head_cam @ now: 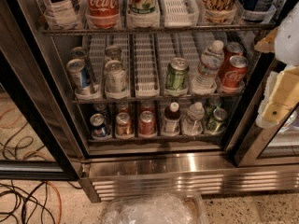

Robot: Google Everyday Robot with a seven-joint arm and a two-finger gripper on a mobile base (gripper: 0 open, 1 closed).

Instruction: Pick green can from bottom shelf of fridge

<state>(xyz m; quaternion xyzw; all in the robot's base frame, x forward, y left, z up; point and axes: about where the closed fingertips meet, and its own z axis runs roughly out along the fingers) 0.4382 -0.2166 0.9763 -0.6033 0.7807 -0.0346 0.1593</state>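
Arm at right edge of fridge, apparently its cream pincer pointing down, well apart from green can on bottom shelf, grip state unclear

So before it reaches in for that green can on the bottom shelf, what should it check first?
1. Door open: ok. The fridge stands open, shelves exposed.
2. Target in view: ok. The green can stands upright at the front right end of the bottom shelf.
3. Room beside it: not ok. A clear bottle stands close on its left, and another can sits right behind it.
4. Room above it: ok. There is a gap up to the next shelf.
5. Gripper lined up: not ok. The gripper is outside the fridge, to the right and higher than the can.
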